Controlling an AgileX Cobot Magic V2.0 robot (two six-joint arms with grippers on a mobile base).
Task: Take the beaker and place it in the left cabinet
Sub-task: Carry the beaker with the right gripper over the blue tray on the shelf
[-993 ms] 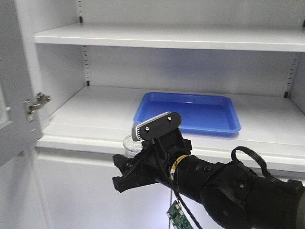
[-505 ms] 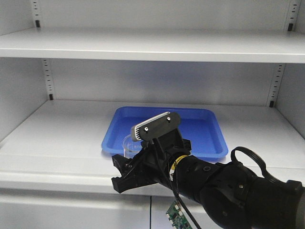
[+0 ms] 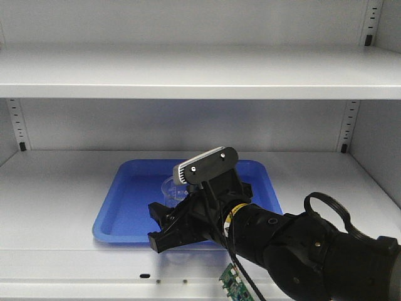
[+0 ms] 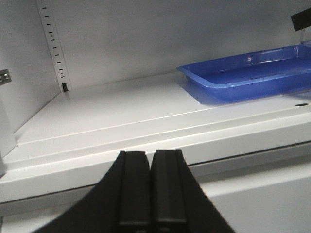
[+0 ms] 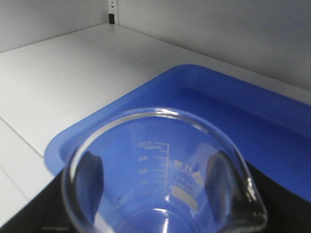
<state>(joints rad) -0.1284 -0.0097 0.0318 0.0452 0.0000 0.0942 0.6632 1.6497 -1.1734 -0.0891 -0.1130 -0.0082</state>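
Observation:
The beaker is small, clear glass with a pour spout and a white patch. It is held upright in my right gripper. In the right wrist view the beaker fills the lower frame, with the gripper shut on it and dark fingers showing through the glass on both sides. It hangs over the near part of a blue tray on the left cabinet's middle shelf. My left gripper is shut and empty, low in front of the shelf's front edge.
The blue tray lies empty on the shelf. Another shelf spans above. Slotted rails run up the back corners. A circuit board hangs under my right arm.
The cabinet has slid left in the front view; the door has left the frame and only a sliver of the left wall still shows. The beaker now stands before the tray, not the shelf edge. The right arm's pose is unchanged.

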